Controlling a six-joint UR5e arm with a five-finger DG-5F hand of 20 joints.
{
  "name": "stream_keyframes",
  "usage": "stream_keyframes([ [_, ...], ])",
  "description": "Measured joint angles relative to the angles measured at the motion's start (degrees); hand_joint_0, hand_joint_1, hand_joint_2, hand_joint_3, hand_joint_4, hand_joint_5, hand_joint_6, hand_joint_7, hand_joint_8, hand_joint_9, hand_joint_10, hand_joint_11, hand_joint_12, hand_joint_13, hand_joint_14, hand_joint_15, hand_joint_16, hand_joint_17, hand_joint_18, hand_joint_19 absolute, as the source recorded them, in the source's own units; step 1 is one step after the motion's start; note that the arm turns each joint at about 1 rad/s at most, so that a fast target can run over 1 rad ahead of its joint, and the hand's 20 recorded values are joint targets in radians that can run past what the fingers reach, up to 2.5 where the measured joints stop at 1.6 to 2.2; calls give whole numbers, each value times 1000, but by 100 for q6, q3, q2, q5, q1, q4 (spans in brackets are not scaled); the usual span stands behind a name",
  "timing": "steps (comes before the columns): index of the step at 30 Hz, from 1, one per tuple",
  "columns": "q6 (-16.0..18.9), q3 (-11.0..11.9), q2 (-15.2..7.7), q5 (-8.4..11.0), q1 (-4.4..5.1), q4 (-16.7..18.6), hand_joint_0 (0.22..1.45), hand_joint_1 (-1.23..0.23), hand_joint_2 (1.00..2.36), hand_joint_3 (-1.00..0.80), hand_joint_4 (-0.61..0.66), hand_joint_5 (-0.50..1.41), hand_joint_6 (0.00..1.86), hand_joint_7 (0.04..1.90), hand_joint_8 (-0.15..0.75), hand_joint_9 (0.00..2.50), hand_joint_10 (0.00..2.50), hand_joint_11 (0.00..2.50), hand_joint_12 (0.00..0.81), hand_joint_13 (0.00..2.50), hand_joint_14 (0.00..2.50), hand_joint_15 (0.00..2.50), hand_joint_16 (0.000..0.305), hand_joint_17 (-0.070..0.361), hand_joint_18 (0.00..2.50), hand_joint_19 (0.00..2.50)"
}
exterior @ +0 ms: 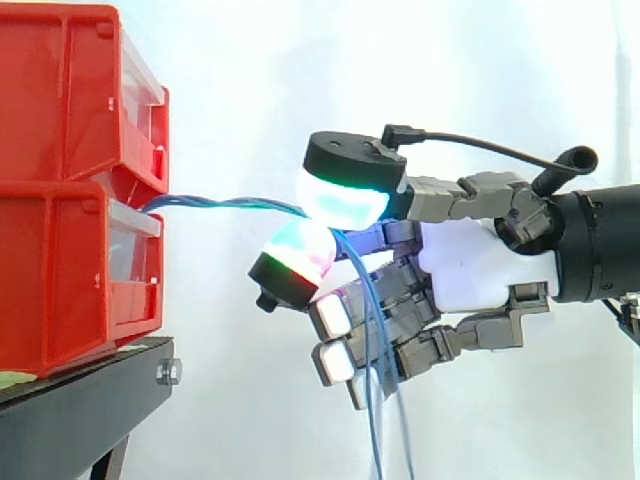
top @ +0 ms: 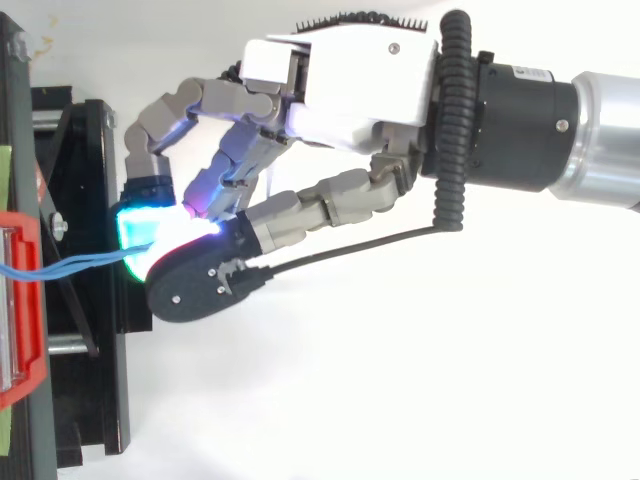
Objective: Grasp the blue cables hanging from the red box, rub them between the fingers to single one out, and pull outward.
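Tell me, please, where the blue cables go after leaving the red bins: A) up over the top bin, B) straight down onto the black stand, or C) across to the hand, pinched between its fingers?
C: the blue cables stretch from the red bins to the hand, pinched between its fingers.

A black stand (exterior: 90, 405) is seen at the lower left of the side view. A silver hex bolt (exterior: 168, 372) is fixed at its upper front corner, and a pale green strip (exterior: 14, 379) is laid on its top at the left edge. A white curtain (exterior: 470, 70) is hung behind. In the top view the stand is seen along the left side, where a small silver screw (top: 58, 228) is set in a slanted black brace and a silver rod (top: 62, 348) is mounted lower down. A white surface (top: 400, 400) is spread beneath.
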Motion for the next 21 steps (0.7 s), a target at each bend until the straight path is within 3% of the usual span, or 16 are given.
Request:
stream_keyframes([
  [6, 2, 1, 2, 1, -4, 0, 714, -890, 1001, -492, -103, -169, 947, 1042, 183, 914, 22, 667, 280, 887, 29, 680, 40, 89, 778, 658],
  [9, 1, 1, 2, 1, -5, 0, 609, -844, 1000, -500, -9, -162, 942, 967, 192, 935, 21, 673, 284, 899, 29, 690, 40, 90, 775, 676],
  [13, 0, 1, 2, 1, -5, 0, 498, -677, 1000, -500, 33, -155, 924, 975, 234, 987, 21, 665, 312, 936, 26, 694, 46, 103, 819, 675],
  [21, 1, 0, 2, 1, -5, -3, 493, -392, 1000, -500, 41, -155, 902, 987, 254, 1016, 22, 666, 320, 951, 27, 690, 49, 110, 828, 688],
])
